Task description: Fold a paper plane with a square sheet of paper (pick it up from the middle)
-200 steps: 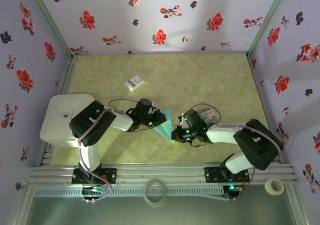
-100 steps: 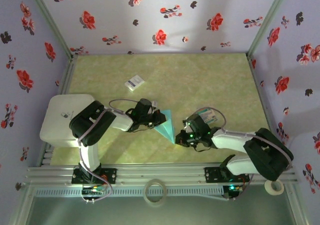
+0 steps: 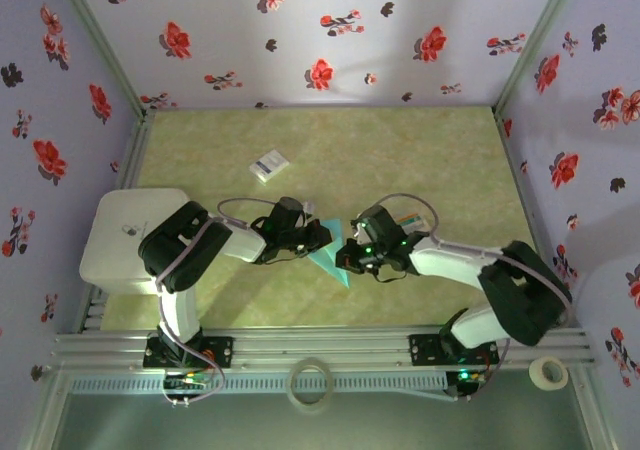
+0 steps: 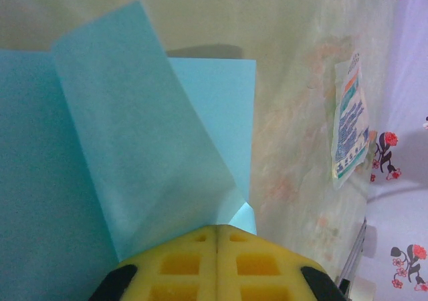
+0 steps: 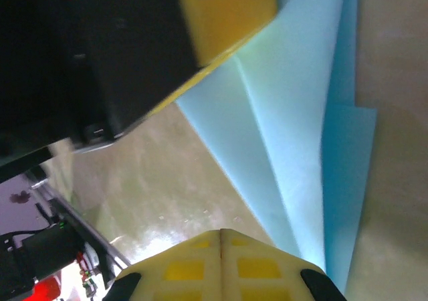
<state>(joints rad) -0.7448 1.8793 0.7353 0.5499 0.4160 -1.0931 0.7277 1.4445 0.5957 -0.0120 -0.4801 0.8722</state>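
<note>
top external view: the right gripper [image 3: 345,258], drawn back toward its own side half a second ago, is now raised and moving leftward over the thin teal paper sheet [image 3: 330,266]. the sheet is already folded into a narrow pointed wedge and lies on the pale green table [image 3: 400,150] between the two arms, near the front edge. the left gripper [image 3: 324,234] has not moved over the last second and stays on the sheet's end nearest its own arm. i judge that the right arm is returning to press a crease while the left pins the paper. the folding looks midway, not finished: in the left wrist view one flap stands up loose rather than lying flat.

both pairs of yellow padded fingertips [image 4: 200,251] are closed together, with only a thin seam between them. the paper runs right up to the left tip only, but i cannot tell whether a layer is nipped in the seam or merely pressed under the pads.

from above, the right arm now covers most of the small multicoloured printed card [image 4: 350,130], which the left wrist view shows lying apart from the sheet. part of the wedge is hidden under the grippers, and its fold lines are too small to read. the small white card [image 3: 268,164] lies farther back.
</note>
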